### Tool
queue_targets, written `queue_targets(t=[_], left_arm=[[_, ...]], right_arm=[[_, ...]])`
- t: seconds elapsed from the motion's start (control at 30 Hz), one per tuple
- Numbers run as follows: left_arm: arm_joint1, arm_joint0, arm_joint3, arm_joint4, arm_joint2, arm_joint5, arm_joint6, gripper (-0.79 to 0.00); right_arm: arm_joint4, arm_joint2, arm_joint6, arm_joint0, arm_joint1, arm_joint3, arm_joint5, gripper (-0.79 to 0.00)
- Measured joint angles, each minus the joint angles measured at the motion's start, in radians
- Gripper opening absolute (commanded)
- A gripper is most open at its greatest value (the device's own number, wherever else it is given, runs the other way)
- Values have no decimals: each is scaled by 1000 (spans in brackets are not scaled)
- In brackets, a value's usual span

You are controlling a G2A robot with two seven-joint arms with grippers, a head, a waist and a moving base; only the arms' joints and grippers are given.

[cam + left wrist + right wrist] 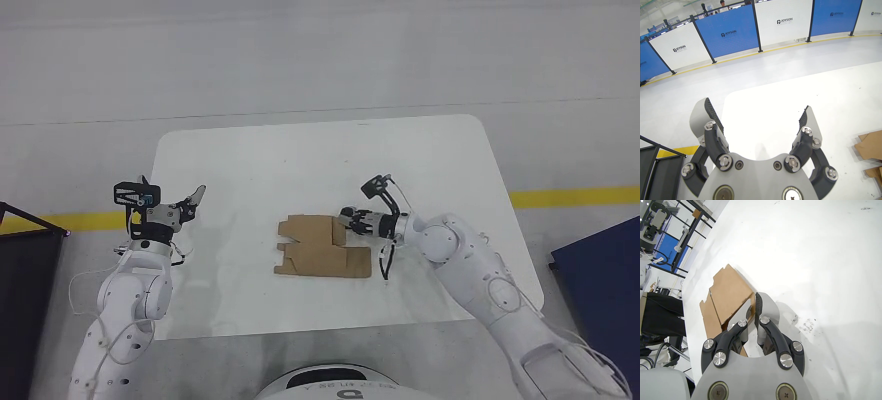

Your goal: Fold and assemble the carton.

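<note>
The flat brown corrugated-cardboard carton [318, 252] lies near the middle of the white rounded table [430, 170]. Its long axis runs side to side across the robot's front, with the notched flaps toward the robot's left. The right gripper [347, 219] is pinched on the carton's right-hand edge. The left gripper [187, 203] hangs spread wide, well apart from it. From where I stand, that thin pinch could crease the flap or slip off. With nothing pinning the sheet, it may simply slide.
</note>
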Motion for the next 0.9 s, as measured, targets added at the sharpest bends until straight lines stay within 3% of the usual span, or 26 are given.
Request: queue_targets(t=[0.27,0.7,0.9], left_arm=[[0,0,0,0,0,0,0,0],[0,0,0,0,0,0,0,0],[0,0,0,0,0,0,0,0]], right_arm=[[23,106,-49,-63,30,-133,-45,-785],[-101,467,-294,-305,91,-524,-28,-785],[-120,492,-303,-326,94,-557,-22,-785]])
